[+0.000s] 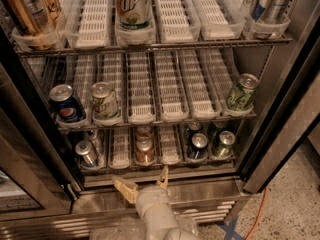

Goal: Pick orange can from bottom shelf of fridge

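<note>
The orange can (144, 151) stands upright at the front of a middle lane on the bottom shelf (160, 165) of the open fridge (280, 109); a second similar can stands right behind it. My gripper (144, 180) is just below and in front of that shelf, at the fridge's steel sill, with its two tan fingers (125, 188) spread open and empty. The orange can is a little above the gap between the fingers, not touched.
On the bottom shelf a silver can (86, 153) is at left, a dark can (198, 146) and a green can (223, 144) at right. Middle shelf holds a Pepsi can (66, 104), a pale green can (104, 100) and a green can (241, 92). An orange cable (257, 211) lies on the floor.
</note>
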`<state>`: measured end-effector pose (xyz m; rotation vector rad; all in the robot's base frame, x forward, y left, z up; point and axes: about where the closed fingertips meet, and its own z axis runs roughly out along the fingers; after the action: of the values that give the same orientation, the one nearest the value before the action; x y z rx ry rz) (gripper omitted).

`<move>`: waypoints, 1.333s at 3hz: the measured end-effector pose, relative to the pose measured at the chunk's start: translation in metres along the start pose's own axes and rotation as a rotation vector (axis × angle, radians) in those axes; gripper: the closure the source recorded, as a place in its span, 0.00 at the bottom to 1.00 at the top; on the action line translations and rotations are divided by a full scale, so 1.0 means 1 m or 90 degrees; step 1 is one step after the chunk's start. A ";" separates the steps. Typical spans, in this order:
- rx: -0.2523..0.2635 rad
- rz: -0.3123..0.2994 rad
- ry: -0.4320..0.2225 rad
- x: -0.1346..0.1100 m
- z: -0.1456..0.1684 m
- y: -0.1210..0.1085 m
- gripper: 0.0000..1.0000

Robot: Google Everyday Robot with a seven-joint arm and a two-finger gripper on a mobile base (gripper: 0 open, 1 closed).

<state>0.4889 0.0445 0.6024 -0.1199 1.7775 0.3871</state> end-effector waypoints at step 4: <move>0.097 -0.022 -0.007 -0.012 0.056 -0.031 0.00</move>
<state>0.5526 0.0321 0.5970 -0.0398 1.7847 0.2258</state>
